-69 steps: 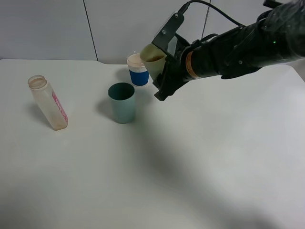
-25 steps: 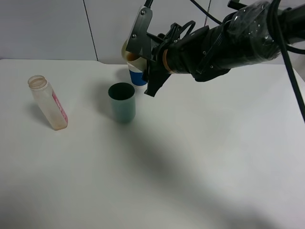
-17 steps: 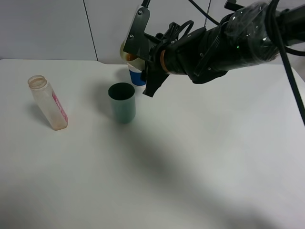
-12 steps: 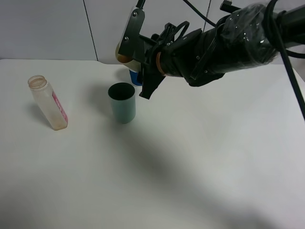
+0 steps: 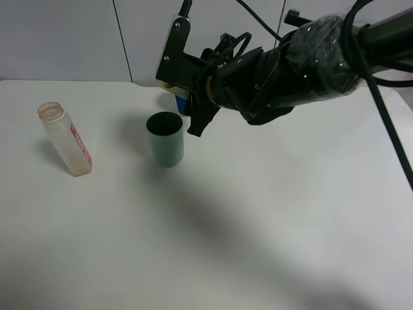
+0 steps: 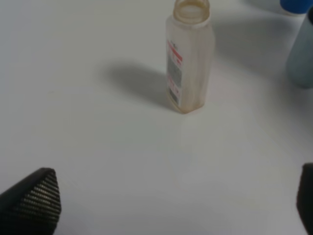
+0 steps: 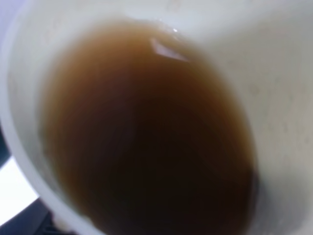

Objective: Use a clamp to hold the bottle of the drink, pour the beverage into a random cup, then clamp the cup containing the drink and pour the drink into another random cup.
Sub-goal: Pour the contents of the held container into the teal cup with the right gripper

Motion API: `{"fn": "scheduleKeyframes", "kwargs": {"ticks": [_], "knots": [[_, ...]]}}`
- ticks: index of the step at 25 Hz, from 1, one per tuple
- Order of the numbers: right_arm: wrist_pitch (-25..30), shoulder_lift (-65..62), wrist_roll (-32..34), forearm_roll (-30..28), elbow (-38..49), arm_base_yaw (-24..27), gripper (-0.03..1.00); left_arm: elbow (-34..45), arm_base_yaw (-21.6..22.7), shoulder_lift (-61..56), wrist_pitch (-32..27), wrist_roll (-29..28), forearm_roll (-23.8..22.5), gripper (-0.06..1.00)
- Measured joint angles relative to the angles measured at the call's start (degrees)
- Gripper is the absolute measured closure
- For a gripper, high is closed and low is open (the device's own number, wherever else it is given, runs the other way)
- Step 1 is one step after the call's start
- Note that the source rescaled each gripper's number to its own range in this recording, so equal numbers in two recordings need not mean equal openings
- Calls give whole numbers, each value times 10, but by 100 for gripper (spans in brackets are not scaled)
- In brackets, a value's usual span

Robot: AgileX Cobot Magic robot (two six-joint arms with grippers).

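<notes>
The bottle [image 5: 64, 139] [image 6: 188, 54] stands uncapped at the table's left, with only a brown trace at its bottom. My left gripper [image 6: 168, 205] hangs open a short way from it, holding nothing. My right gripper [image 5: 184, 84] is shut on the pale yellow-green cup [image 5: 166, 82] [image 7: 274, 98]. It holds the cup tilted in the air, just behind and above the teal cup [image 5: 165, 139] [image 6: 301, 54]. The brown beverage [image 7: 146, 132] lies close to the held cup's rim. No stream shows in the high view.
A blue-sleeved paper cup [image 5: 182, 103] [image 6: 296, 5] stands behind the teal cup, mostly hidden by my right gripper. The right arm [image 5: 290, 64] reaches in from the upper right over the white table [image 5: 258, 226].
My right gripper has carried the pale cup leftward and tilted it further over toward the teal cup. The bottle, the teal cup and the left gripper have not moved.
</notes>
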State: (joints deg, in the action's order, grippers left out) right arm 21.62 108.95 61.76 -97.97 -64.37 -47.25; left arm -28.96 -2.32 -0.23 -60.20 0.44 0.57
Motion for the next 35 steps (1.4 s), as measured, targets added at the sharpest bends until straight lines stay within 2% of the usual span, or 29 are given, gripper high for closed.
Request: {"fn": "scheduleKeyframes", "kwargs": {"ticks": [7,26,35], "knots": [[3,16,-14,0,-32,-12,97,0,0,0,0,0,0,2],[11,18,-140,0,-35,-18,97,0,0,0,0,0,0,2],[27,18,-143,1,-35,-18,97,0,0,0,0,0,0,2]]}}
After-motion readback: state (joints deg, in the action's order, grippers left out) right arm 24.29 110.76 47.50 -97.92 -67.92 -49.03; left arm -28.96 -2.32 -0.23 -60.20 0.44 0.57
